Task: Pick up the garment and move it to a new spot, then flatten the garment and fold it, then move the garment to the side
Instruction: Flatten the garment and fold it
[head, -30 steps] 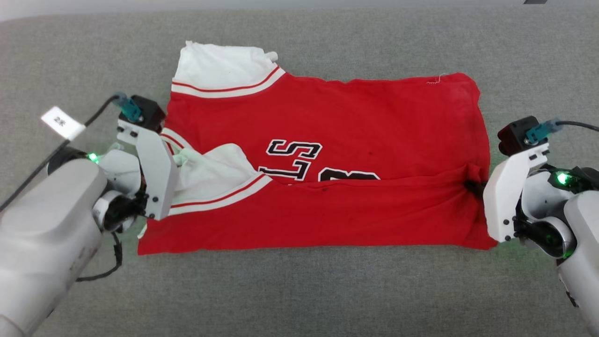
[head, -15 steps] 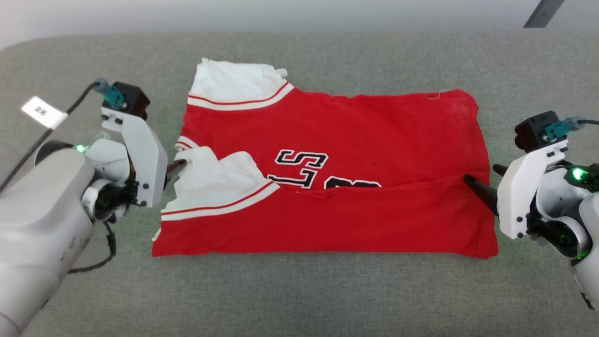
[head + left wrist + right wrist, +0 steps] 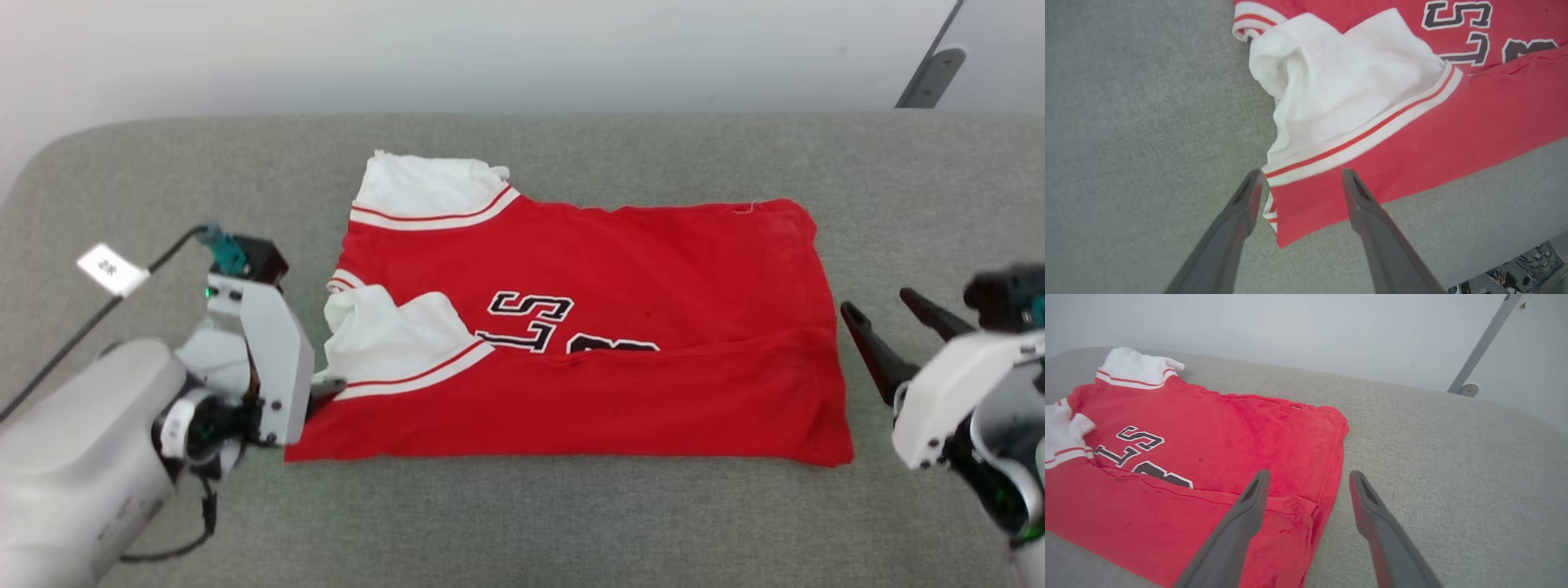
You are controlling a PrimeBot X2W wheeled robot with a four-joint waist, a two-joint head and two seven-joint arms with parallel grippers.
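The garment (image 3: 620, 286), a red T-shirt with white sleeves, lies flat on the grey padded surface (image 3: 522, 523). Its near long edge is folded up over the lower half of the black-and-white lettering (image 3: 531, 314). One white sleeve (image 3: 392, 339) lies on the fold at the left. My left gripper (image 3: 1302, 176) is open, its fingertips straddling the garment's (image 3: 1412, 134) near left corner just above it; the wrist mount (image 3: 269, 351) covers most of it. At the garment's (image 3: 1208, 428) right edge my right gripper (image 3: 878, 302) (image 3: 1309, 475) stands open and empty, lifted clear of the cloth.
The other white sleeve (image 3: 433, 184) sticks out at the far left corner. A pale wall runs behind the surface, with a grey metal post (image 3: 931, 73) at the back right. A tagged cable (image 3: 112, 268) hangs off my left wrist.
Both grippers have opened and let go of the garment's ends, then drawn back; the right one has lifted off the cloth. The head camera has tilted up, shifting the whole picture.
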